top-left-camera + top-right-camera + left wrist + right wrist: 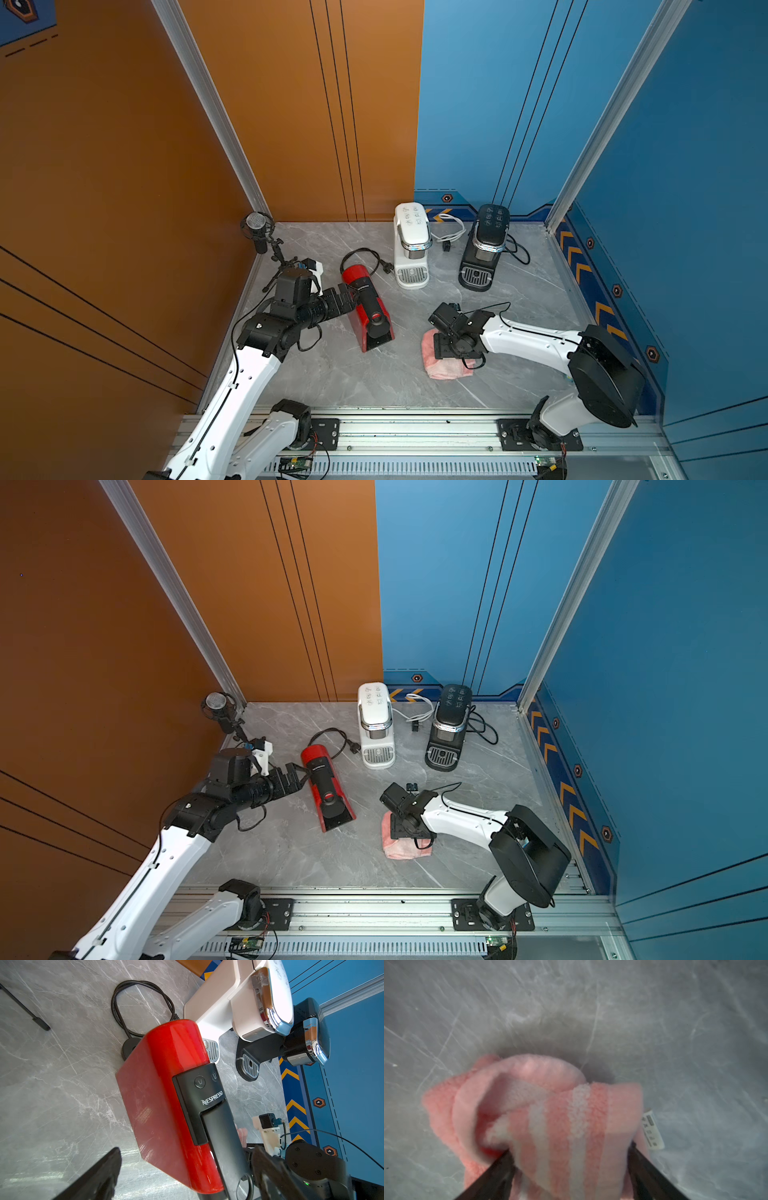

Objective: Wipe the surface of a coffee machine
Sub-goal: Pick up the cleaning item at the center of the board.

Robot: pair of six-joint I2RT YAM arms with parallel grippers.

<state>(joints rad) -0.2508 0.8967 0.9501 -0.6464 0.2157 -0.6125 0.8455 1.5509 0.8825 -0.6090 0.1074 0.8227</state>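
Left gripper (350, 296): spread wide, we judge to brace red coffee machine (370, 316).
Right gripper (571, 1147): straddles pink towel (550, 1095); pinch unclear.

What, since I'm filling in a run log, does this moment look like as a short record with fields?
surface: grey marble table
machines: red coffee machine nearest the arms; white coffee machine and black coffee machine side by side near the back wall
cloth: pink towel, bunched on the table, apart from every machine
left tool: open, beside the red coffee machine
right tool: down on the pink towel, a finger on each side; grip unclear
wiping: not yet begun
other: microphone, back left corner
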